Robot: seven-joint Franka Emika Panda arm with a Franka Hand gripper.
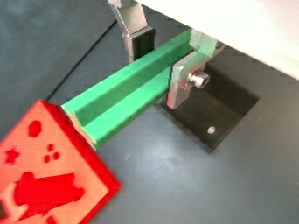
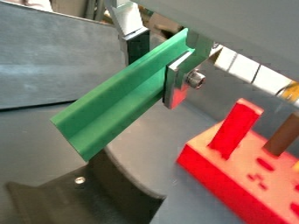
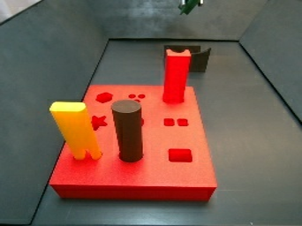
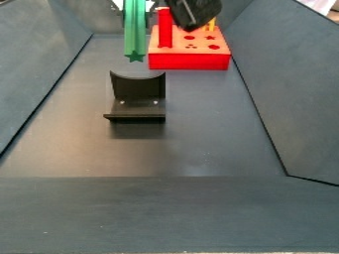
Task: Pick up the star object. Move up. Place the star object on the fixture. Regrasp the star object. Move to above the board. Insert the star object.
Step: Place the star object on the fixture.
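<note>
My gripper [image 1: 163, 61] is shut on the star object [image 1: 117, 98], a long green ridged peg clamped near one end between the silver fingers [image 2: 177, 80]. In a side view the star object [image 4: 134, 32] hangs upright in the air, its lower tip just above the dark fixture [image 4: 135, 97]. The gripper [image 4: 151, 8] is at the frame's upper edge. Beyond the fixture lies the red board [image 4: 189, 52]. Another side view shows only a bit of the gripper [image 3: 189, 4] high above the board [image 3: 141, 177], whose star hole [image 3: 101, 117] is open.
On the board stand a yellow notched peg [image 3: 73, 131], a dark brown cylinder [image 3: 126, 131] and a red peg [image 3: 176, 76]. The fixture [image 3: 199, 58] sits behind the red peg. Grey sloping walls [image 4: 47, 79] enclose the floor on both sides.
</note>
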